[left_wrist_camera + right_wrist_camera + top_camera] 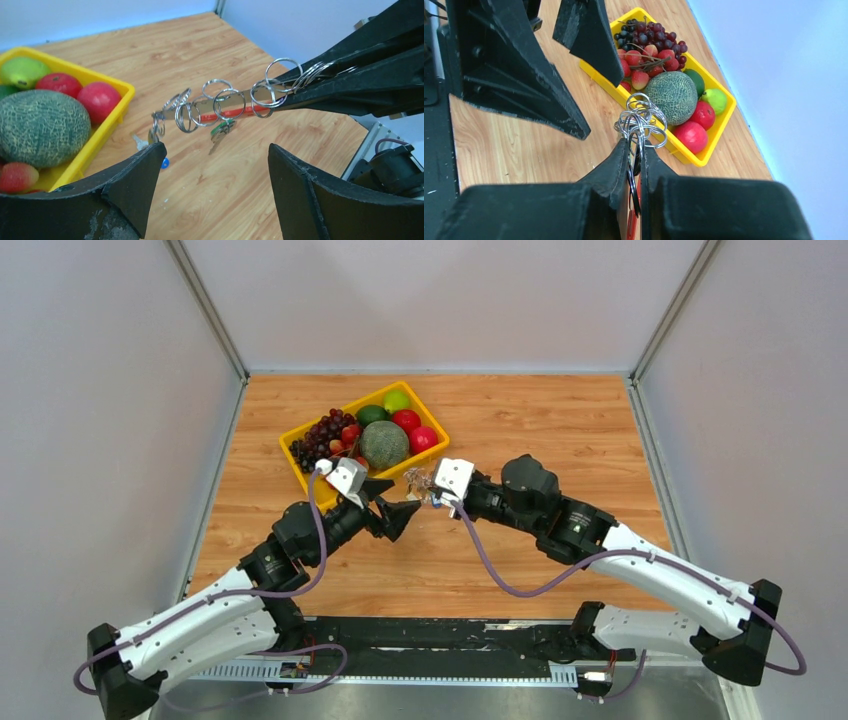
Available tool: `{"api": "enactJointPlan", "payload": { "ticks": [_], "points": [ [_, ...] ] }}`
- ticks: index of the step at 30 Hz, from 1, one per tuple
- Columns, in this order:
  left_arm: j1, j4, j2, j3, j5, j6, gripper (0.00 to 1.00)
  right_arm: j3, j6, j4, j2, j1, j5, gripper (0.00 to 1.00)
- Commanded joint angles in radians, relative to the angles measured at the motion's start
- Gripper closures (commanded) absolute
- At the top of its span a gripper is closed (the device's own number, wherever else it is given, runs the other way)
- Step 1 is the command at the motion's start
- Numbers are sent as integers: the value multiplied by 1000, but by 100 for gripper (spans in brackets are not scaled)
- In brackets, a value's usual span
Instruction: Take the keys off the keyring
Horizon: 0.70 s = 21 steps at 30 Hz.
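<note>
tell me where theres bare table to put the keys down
Bare table right of the yellow tray, out to the table's right edge, plus the strip behind the tray. Crowded where the left gripper and right gripper meet beside the tray.

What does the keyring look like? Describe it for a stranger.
Find the yellow fruit tray; beside it the right gripper holds a bunch of silver rings above the table. The keyring is the thin red strip threaded through those rings, the only red thing outside the tray.

Top external: looking down from high behind both arm bases, far off | left wrist: facing right gripper [289, 92] closely | right wrist: facing left gripper [600, 109] closely | all sharing yellow tray [287, 445].
</note>
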Motion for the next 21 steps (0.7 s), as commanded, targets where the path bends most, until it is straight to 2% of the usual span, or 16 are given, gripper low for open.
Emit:
{"api": "enactJointPlan", "payload": {
  "ticks": [1, 7, 16, 21],
  "points": [
    [-3, -108, -7, 48, -60, -113, 14, 161, -29, 29, 29, 68, 142, 100],
    [-4, -44, -143, -12, 36, -96, 14, 287, -183, 32, 130, 145, 182, 100],
    [-3, -100, -362, -96, 11, -41, 14, 231, -447, 67, 146, 146, 84, 100],
    [-3, -69, -385, -133, 0, -5, 7, 216, -529, 103, 134, 146, 61, 100]
  ]
}}
